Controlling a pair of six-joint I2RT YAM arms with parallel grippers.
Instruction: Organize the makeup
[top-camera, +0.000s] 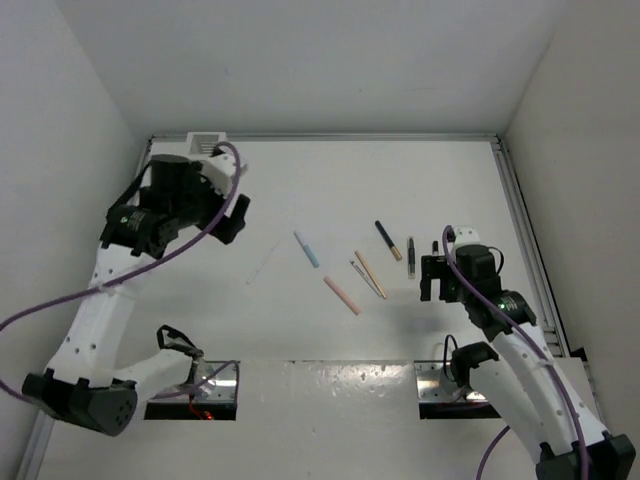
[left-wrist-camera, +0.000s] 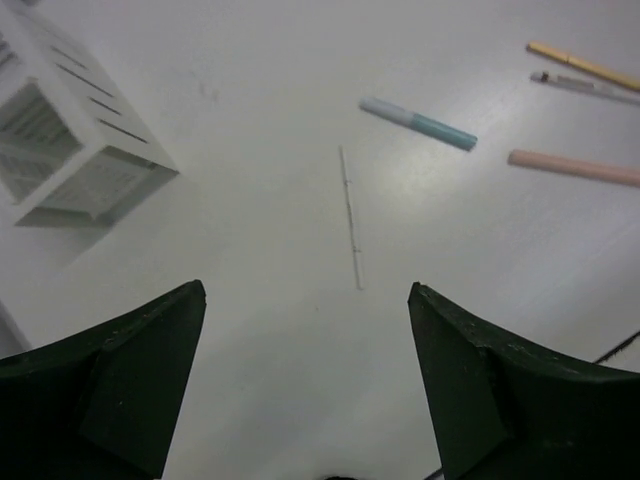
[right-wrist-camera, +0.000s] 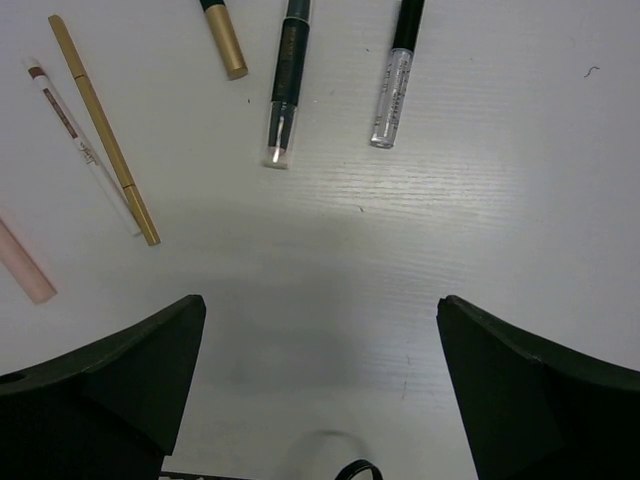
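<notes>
The makeup lies spread over the middle of the white table. From left to right there is a thin white stick (top-camera: 262, 263), a light blue stick (top-camera: 306, 249), a salmon pink one (top-camera: 342, 295), a tan pencil (top-camera: 371, 274) and black sticks, one with a gold end (top-camera: 388, 240). My left gripper (top-camera: 235, 215) hovers open and empty left of them. In its wrist view the white stick (left-wrist-camera: 351, 215) and the blue stick (left-wrist-camera: 418, 123) lie ahead of my left gripper (left-wrist-camera: 305, 290). My right gripper (top-camera: 432, 278) is open and empty. It (right-wrist-camera: 320, 302) hangs just short of the tan pencil (right-wrist-camera: 103, 130) and two black sticks (right-wrist-camera: 287, 80).
A white slatted box (top-camera: 205, 143) stands at the back left corner and shows large in the left wrist view (left-wrist-camera: 75, 140). A metal rail (top-camera: 520, 220) borders the table on the right. White walls enclose the table on three sides.
</notes>
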